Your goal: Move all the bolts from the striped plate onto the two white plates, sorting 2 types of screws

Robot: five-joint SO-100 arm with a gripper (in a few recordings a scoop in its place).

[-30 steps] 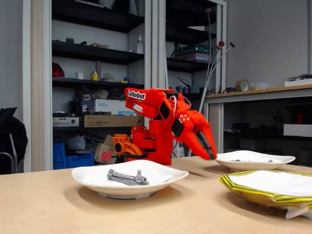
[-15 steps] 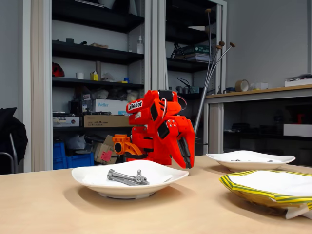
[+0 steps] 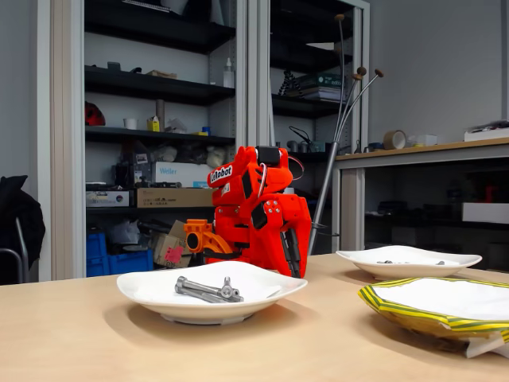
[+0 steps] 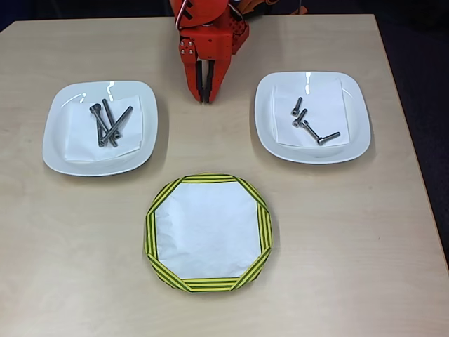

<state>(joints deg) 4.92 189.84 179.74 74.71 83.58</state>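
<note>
While the orange five-joint arm (image 4: 210, 28) sits folded back at the far edge of the pale wooden table (image 4: 393, 232), its two-finger gripper (image 4: 205, 95) points down toward the tabletop with the fingers drawn together and nothing between them; in the fixed view the same gripper (image 3: 293, 259) hangs just behind the nearer white plate.

Taking the yellow-rimmed, dark-striped paper plate (image 4: 208, 284) as the landmark in the overhead view: it lies on the near side of the gripper, and its white centre is bare. Up and to the left of it rests a plain glossy white plate (image 4: 56, 140) lined with a white paper square, carrying the long grey metal bolts (image 4: 109, 125), which lie crossed over one another in a small heap. Up and to the right of the striped plate rests the second plain white plate (image 4: 354, 144), likewise lined, carrying the shorter grey bolts (image 4: 309, 125) scattered close together. The gripper is between these two white plates, beyond the striped plate and touching neither.
</note>
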